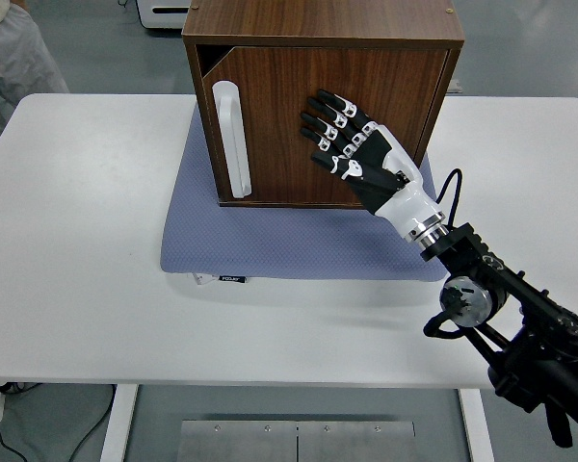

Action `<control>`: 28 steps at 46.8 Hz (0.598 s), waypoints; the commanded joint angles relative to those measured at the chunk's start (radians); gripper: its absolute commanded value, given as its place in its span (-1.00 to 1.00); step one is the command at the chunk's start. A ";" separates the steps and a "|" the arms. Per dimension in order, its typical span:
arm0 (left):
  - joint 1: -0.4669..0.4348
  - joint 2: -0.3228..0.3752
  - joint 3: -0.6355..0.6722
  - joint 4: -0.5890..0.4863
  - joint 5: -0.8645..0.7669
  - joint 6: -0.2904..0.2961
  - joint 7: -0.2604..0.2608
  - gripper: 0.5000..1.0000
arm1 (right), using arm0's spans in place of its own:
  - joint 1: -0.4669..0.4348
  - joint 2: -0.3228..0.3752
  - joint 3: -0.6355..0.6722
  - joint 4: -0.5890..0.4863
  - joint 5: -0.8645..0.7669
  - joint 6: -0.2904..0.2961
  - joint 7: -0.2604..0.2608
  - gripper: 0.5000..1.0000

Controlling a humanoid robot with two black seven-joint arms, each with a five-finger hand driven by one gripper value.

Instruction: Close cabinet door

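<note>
From the head camera I see a wooden cabinet [318, 29] standing on a blue-grey mat [270, 241] toward the far side of the white table [77, 289], its door [270, 125] nearly shut, with only a thin dark gap along the top and left edge beside the white handle [233, 140]. My right hand [352, 149] reaches in from the lower right with its fingers [320, 117] spread and laid flat against the door's middle, gripping nothing. A person's pale clothing [10, 48] shows at the top left corner.

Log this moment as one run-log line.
right hand: open, flat on door | door: nearly shut, gap at upper left | handle: untouched | cabinet: on mat | left arm: unseen
</note>
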 commanded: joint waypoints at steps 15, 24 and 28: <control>0.000 0.000 0.000 0.000 0.000 0.000 0.000 1.00 | -0.140 -0.141 0.094 0.124 0.000 0.023 0.057 1.00; 0.000 0.000 0.000 0.000 0.000 0.000 0.000 1.00 | -0.223 -0.201 0.138 0.201 0.000 0.043 0.068 1.00; 0.000 0.000 0.000 0.000 0.000 0.000 -0.001 1.00 | -0.255 -0.230 0.154 0.226 0.000 0.054 0.088 1.00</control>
